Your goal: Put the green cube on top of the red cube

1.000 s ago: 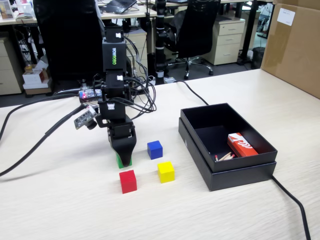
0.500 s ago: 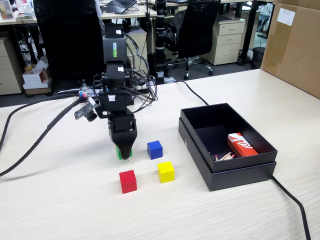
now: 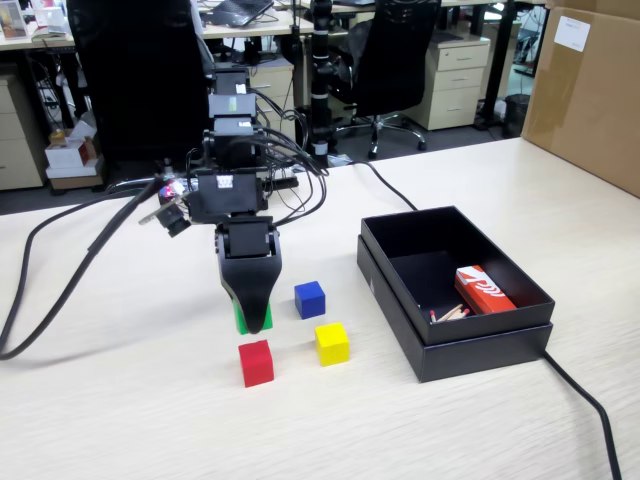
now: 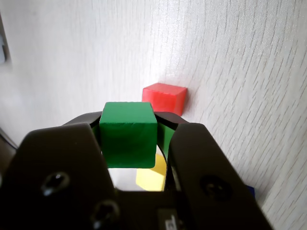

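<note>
The green cube (image 4: 128,135) sits clamped between my gripper's (image 4: 129,125) two black jaws in the wrist view. In the fixed view the gripper (image 3: 252,318) points down at the table and the green cube (image 3: 241,320) shows only as a green sliver behind the jaw. The red cube (image 3: 256,362) stands on the table just in front of the gripper, apart from it. In the wrist view the red cube (image 4: 164,98) lies just beyond the green cube.
A blue cube (image 3: 310,299) and a yellow cube (image 3: 332,343) sit to the right of the gripper. A black open box (image 3: 480,340) with a red-and-white packet (image 3: 484,290) stands further right. Cables (image 3: 60,290) trail on the left. A cardboard box (image 3: 590,90) stands at the back right.
</note>
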